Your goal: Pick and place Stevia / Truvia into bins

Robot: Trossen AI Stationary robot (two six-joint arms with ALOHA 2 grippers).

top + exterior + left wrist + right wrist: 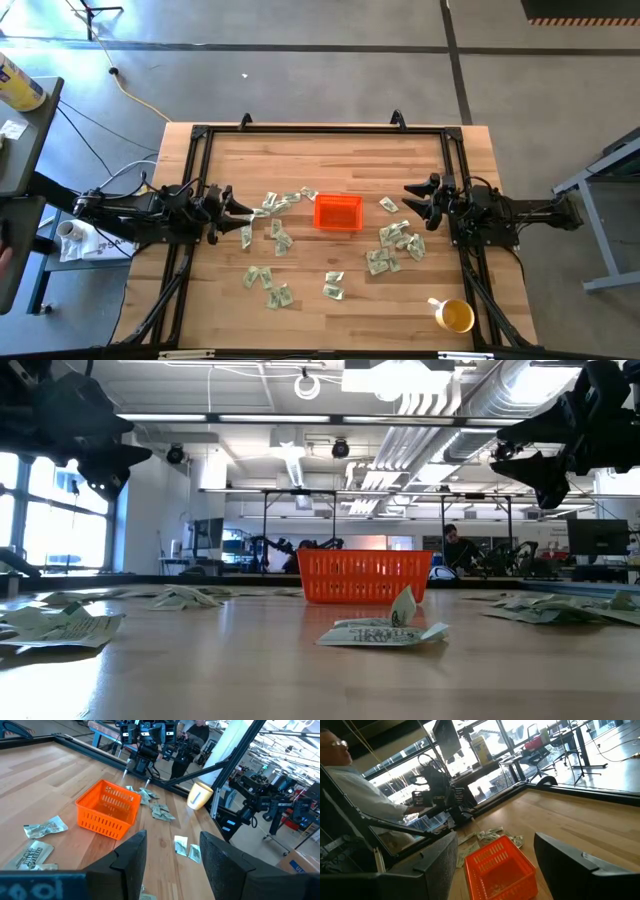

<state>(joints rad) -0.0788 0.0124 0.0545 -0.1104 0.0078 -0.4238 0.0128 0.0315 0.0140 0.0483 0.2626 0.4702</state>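
Observation:
The orange-red bin [338,213] stands mid-table; it also shows as a basket [364,577] [108,809] [500,868]. Pale green and white sweetener packets lie flat on the wood in loose groups: left of the bin [272,226], right of it [397,245] and toward the near edge [268,286]; one lies close to the low camera [383,630]. My left gripper [240,207] [170,857] hovers open above the left packets. My right gripper [412,199] [495,860] hovers open right of the bin. Both hang above the table [100,445] [545,455].
A yellow cup [455,316] [200,795] stands near the table's near right corner. A black frame [320,128] runs along the table's edges. A person [355,795] sits beyond the table's left side. Bare wood lies along the far edge.

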